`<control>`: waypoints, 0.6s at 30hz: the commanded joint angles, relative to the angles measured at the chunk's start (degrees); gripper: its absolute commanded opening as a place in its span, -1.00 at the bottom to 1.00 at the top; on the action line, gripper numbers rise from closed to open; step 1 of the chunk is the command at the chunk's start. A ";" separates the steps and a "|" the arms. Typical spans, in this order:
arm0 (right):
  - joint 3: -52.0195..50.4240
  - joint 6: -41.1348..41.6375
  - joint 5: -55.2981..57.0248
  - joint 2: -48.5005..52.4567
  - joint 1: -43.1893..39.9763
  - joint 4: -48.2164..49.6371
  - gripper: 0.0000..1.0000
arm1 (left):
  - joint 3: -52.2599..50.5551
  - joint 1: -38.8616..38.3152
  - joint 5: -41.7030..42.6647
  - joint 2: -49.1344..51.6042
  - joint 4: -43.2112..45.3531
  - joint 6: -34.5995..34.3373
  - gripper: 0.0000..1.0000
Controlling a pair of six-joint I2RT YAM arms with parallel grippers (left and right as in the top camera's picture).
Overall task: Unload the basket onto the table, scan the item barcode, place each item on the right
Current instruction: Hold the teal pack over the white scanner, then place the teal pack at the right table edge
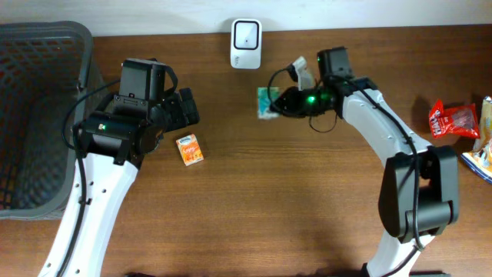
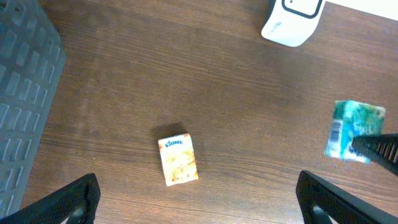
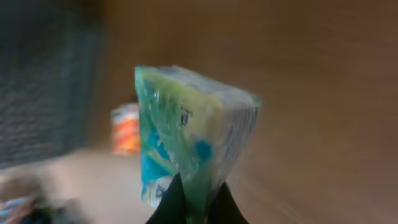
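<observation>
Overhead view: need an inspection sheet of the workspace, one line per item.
Surface: brown wooden table, nothing spilled seen.
Job's things: green packet held in right gripper, barcode visible from left wrist; white scanner at far edge, apart from it.
Clutter: orange Kleenex pack; red snack packet and blue-yellow packet at right edge.
Grippers: left gripper open, empty; right shut on the packet.
Cables: black cable looped at right wrist.
Surroundings: grey basket at left.
</observation>
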 commanded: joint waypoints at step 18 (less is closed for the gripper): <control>36.11 -10.93 56.17 23.37 10.34 20.74 -0.92 | 0.15 0.09 -0.24 -0.13 0.07 0.33 0.98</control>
